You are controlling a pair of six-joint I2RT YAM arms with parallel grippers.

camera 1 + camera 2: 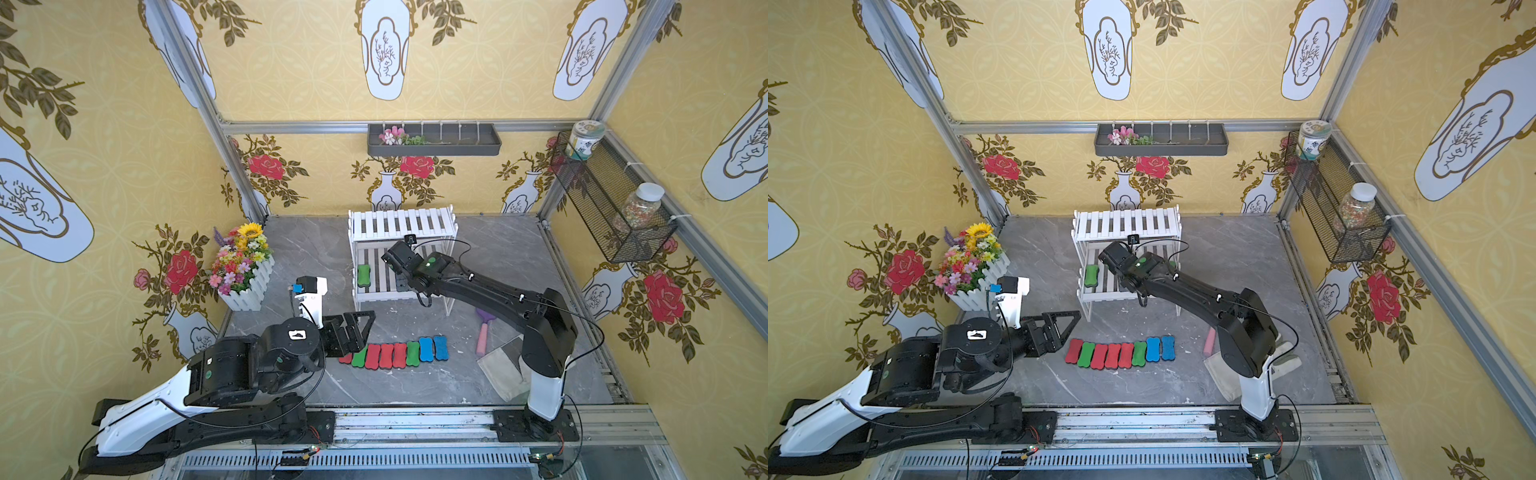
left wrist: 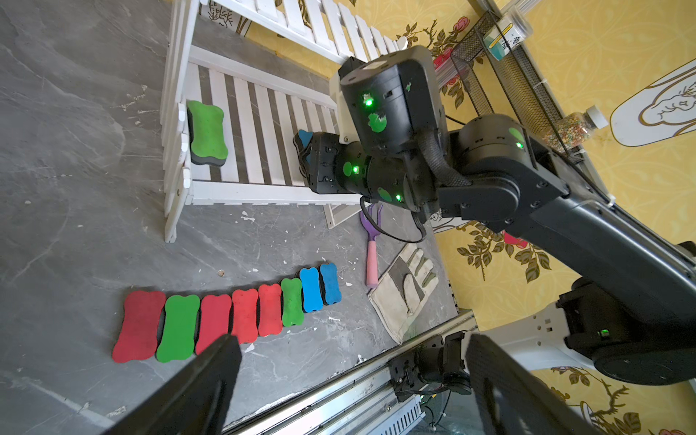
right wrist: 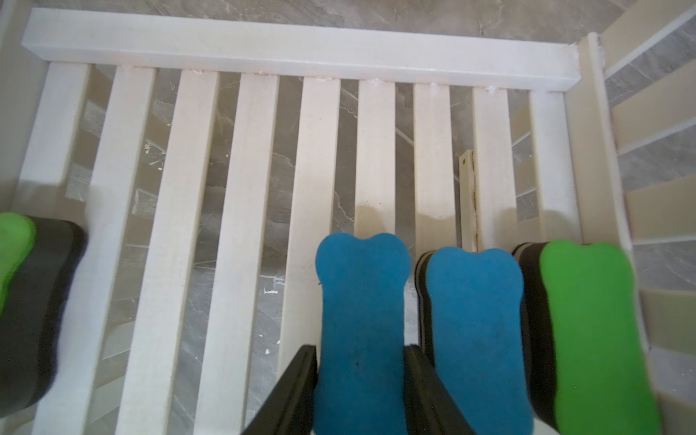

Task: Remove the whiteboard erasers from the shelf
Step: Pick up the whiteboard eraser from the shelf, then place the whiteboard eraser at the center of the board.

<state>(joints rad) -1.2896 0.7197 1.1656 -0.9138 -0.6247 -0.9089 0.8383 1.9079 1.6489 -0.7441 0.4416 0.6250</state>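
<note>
**Top views.**
- White two-tier slatted shelf [image 1: 401,224]: stands at the back of the grey marbled tabletop [image 1: 498,257].
- Green bone-shaped foam eraser [image 1: 363,275]: lies on the lower tier, at the end nearer your left arm.
- Row of eight erasers [image 1: 1121,353]: red, green, three red, green, two blue. They lie side by side on the tabletop in front of the shelf.
- Right arm [image 1: 478,286]: reaches over the lower tier, and its wrist hides the fingers here.
- Left gripper [image 1: 1064,330]: hangs just beside the row's red end.

**Left wrist view.**
- Your left gripper's two black fingers [image 2: 211,376] stand wide apart and released, with nothing between them.
- Blue bone-shaped eraser [image 2: 301,136]: shows at the tip of your right arm, on the lower tier.
- Pink-handled purple garden fork [image 2: 371,260] and grey-and-cream work glove [image 2: 406,290]: lie near the row's blue end.

**Right wrist view.**
- Right gripper [image 3: 361,352]: its part-open fingers straddle the long sides of the blue bone-shaped eraser. You are not yet grasping it while it lies on the slats.
- Second blue eraser [image 3: 474,320]: just beside the straddled one.
- Second green eraser [image 3: 591,331]: next along, against the shelf's end frame.
- The green bone-shaped foam eraser sits well apart at the opposite end.
</note>
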